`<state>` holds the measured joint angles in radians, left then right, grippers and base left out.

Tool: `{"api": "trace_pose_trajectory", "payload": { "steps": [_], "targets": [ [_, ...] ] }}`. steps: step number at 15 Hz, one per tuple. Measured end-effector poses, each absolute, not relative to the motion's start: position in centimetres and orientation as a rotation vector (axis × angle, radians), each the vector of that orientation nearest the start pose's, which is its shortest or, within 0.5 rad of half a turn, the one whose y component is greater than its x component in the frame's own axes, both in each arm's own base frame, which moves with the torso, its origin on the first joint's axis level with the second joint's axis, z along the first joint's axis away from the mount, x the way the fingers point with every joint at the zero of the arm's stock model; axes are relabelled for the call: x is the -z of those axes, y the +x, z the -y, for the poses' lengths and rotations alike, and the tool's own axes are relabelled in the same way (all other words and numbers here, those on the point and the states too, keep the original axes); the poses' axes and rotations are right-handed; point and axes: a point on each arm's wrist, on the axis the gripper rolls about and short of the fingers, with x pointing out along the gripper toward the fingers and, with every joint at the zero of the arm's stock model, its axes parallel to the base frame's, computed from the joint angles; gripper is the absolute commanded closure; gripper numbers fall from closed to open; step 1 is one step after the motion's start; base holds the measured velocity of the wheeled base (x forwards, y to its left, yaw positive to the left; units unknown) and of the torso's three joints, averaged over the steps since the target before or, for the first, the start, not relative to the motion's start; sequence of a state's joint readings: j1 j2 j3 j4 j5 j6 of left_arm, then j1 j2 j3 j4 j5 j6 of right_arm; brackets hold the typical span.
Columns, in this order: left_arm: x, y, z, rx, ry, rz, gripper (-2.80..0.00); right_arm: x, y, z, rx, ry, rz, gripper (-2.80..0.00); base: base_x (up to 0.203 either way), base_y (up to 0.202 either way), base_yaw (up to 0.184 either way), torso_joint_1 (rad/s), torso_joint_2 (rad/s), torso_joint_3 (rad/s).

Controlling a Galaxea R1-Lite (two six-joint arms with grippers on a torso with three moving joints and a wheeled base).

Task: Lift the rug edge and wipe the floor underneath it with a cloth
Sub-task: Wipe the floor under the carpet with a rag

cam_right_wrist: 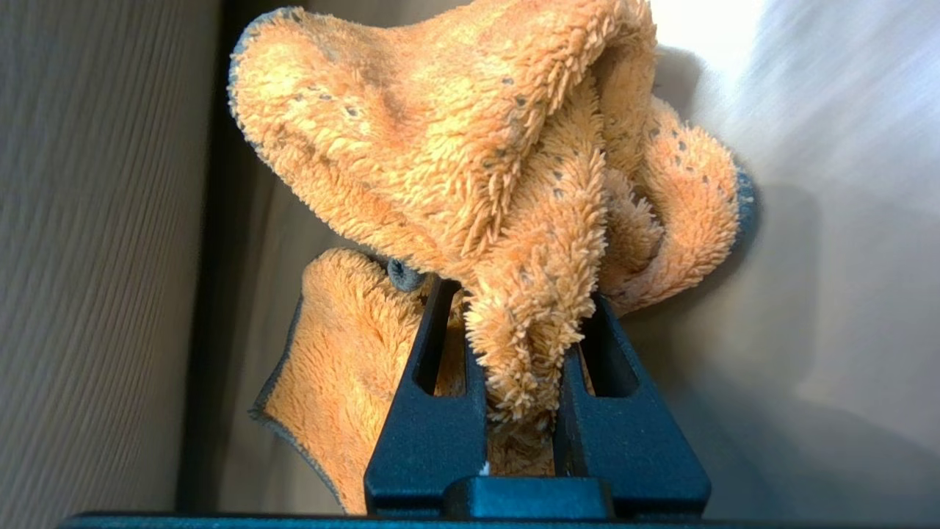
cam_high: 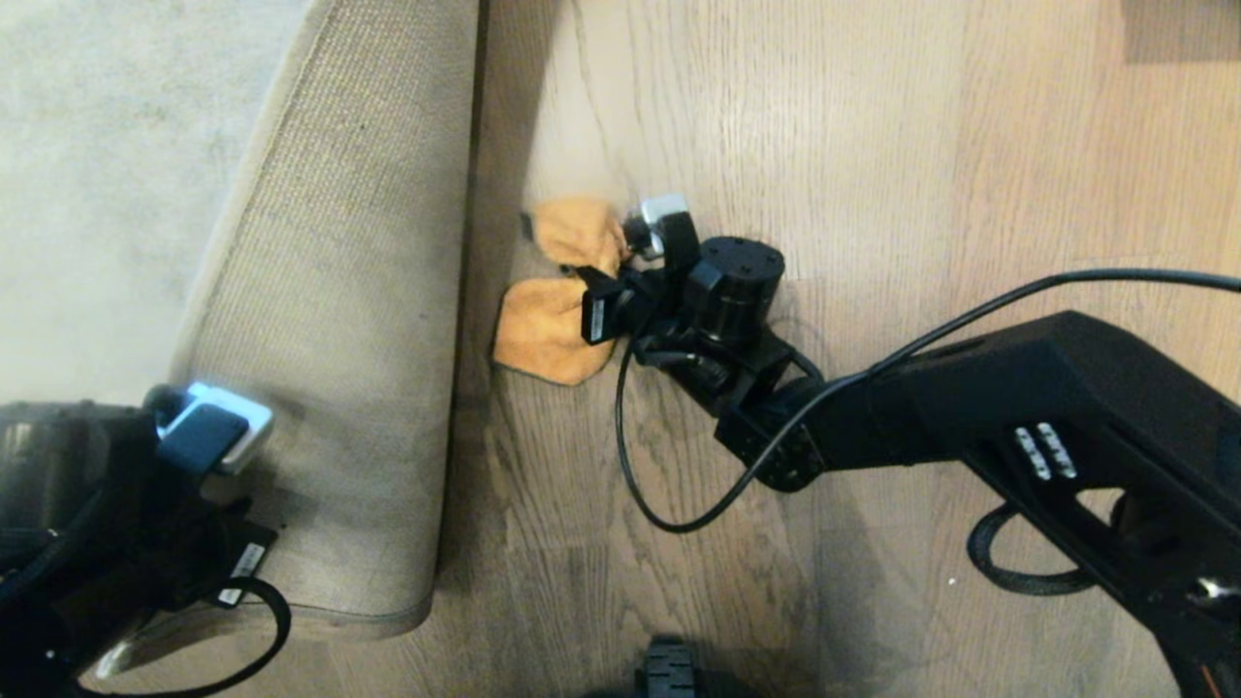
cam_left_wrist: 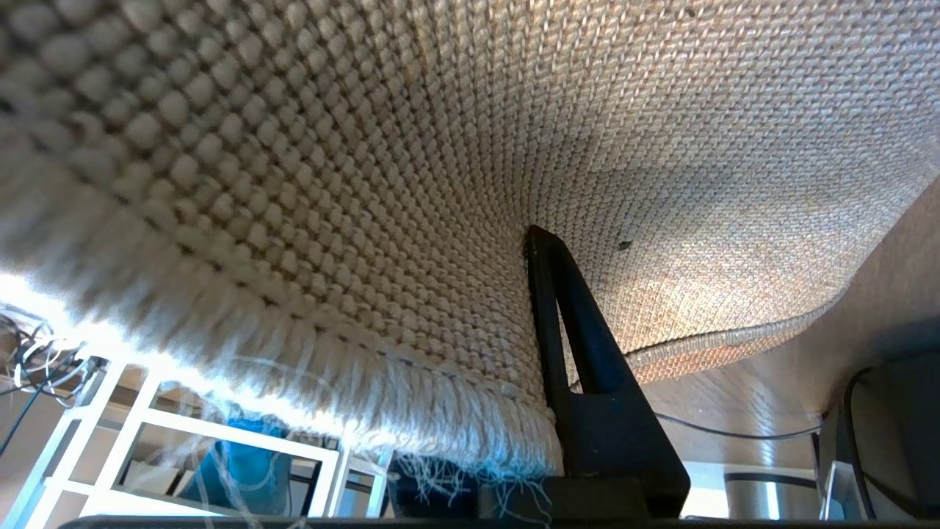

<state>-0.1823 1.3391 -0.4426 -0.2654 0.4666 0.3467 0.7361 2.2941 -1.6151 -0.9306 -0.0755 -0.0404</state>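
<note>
The pale grey rug point(cam_high: 97, 145) lies at the left. Its near strip is folded over, so the tan woven backing point(cam_high: 339, 320) faces up. My left gripper point(cam_high: 208, 436) is at the lower left, shut on the rug edge point(cam_left_wrist: 367, 367). One black finger point(cam_left_wrist: 580, 345) lies against the backing, and the rug hides the other. The orange fuzzy cloth point(cam_high: 548, 325) rests on the brown wood floor point(cam_high: 873, 145) right beside the folded strip. My right gripper point(cam_right_wrist: 520, 294) is shut on a bunched fold of the cloth point(cam_right_wrist: 477, 147), low over the floor point(cam_right_wrist: 844, 220).
A black cable point(cam_high: 669, 485) loops over the planks beside the right arm. Part of the base point(cam_high: 669, 669) shows at the bottom edge. A darker patch point(cam_high: 1178, 29) sits at the top right. A white frame point(cam_left_wrist: 183, 441) stands beyond the lifted rug.
</note>
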Motion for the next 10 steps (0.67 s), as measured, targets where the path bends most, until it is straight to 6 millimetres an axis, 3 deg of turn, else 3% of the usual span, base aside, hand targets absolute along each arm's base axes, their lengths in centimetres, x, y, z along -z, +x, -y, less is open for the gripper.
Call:
{"api": "trace_pose_trajectory", "payload": {
  "steps": [6,10],
  "targets": [
    [-14.4,17.9,2.3,-0.172,0.533,-0.635,0.0,-25.8,33.6,-29.5,-0.638,0.068,0.283,0.0,0.0,0.0,0.0,0.0,0.0,0.0],
    [-14.4,17.9,2.3,-0.173,0.531,-0.63,0.0,-25.5,30.0,-28.0,-0.676,0.03,0.189,0.0,0.0,0.0,0.0,0.0,0.0,0.0]
  ]
}}
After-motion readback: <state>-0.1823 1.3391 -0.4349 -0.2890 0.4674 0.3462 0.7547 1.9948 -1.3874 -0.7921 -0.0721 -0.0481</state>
